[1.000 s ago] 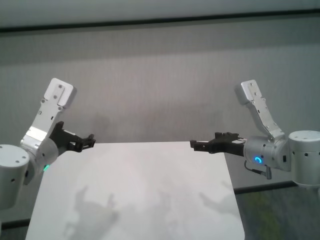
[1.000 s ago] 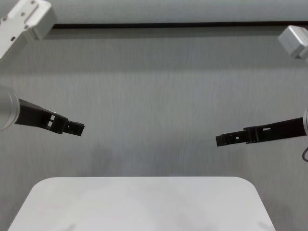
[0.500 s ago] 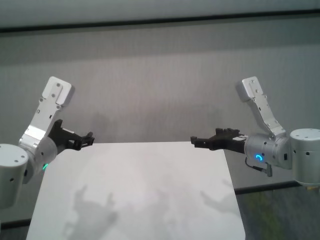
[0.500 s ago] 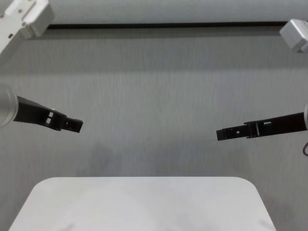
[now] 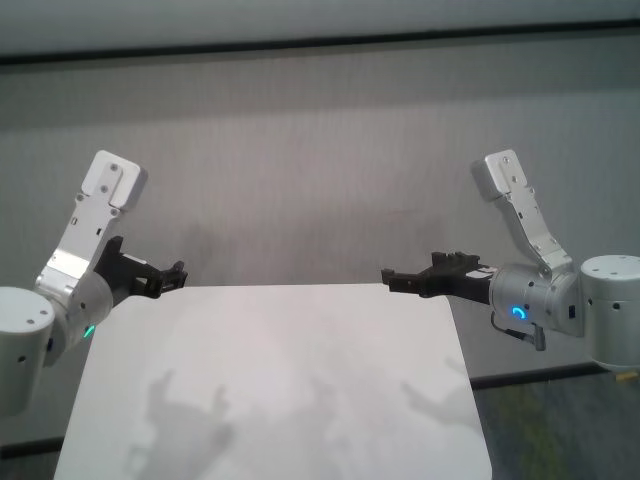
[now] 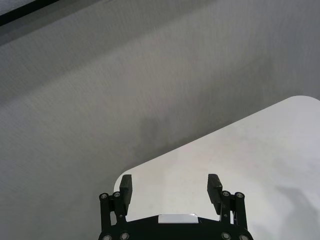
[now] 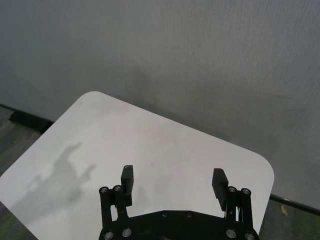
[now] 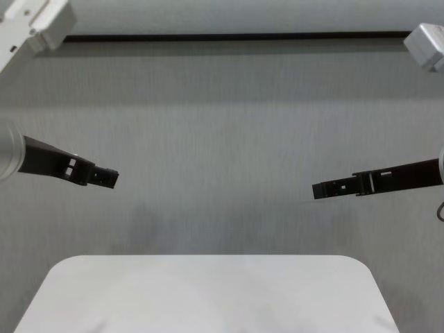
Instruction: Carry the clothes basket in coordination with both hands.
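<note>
Oddly, no basket shows: left claw and right claw hang open over the surface's far corners (facing inward).

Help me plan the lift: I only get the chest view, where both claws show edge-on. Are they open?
Observer: The left wrist view shows the left claw open, fingers well apart, nothing between them.
Operator: And the right one?
Observer: The right claw is open too and holds nothing. It hangs above the white table.
Operator: Is any basket sitting on the table below my frame?
Observer: No basket shows in any view. The head view shows only the arms' shadows on the table.
</note>
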Action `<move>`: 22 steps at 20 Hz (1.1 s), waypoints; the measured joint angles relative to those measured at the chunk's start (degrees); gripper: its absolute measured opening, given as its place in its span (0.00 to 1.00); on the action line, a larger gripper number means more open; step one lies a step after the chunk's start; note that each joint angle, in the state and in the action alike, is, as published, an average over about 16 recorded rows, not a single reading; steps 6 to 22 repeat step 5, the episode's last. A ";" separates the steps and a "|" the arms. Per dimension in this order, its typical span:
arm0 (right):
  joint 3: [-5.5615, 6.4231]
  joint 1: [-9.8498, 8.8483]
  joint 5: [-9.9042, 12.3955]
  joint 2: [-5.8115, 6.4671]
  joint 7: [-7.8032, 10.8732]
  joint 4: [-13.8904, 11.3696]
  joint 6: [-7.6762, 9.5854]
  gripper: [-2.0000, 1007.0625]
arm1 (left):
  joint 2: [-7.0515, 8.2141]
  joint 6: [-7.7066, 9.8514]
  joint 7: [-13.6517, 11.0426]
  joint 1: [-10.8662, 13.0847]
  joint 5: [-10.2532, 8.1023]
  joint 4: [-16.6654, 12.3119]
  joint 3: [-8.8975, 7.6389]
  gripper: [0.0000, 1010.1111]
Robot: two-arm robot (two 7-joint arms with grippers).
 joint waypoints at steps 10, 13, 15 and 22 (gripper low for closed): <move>-0.01 0.01 -0.04 0.03 -0.02 -0.07 -0.10 1.00 | 0.00 -0.05 0.04 0.01 -0.01 -0.03 -0.04 0.99; -0.01 0.01 -0.04 0.03 -0.02 -0.07 -0.10 1.00 | 0.00 -0.05 0.04 0.01 -0.01 -0.03 -0.04 0.99; -0.01 0.01 -0.04 0.03 -0.02 -0.07 -0.10 1.00 | 0.00 -0.05 0.04 0.01 -0.01 -0.03 -0.04 0.99; -0.01 0.01 -0.04 0.03 -0.02 -0.07 -0.10 1.00 | 0.00 -0.05 0.04 0.01 -0.01 -0.03 -0.04 0.99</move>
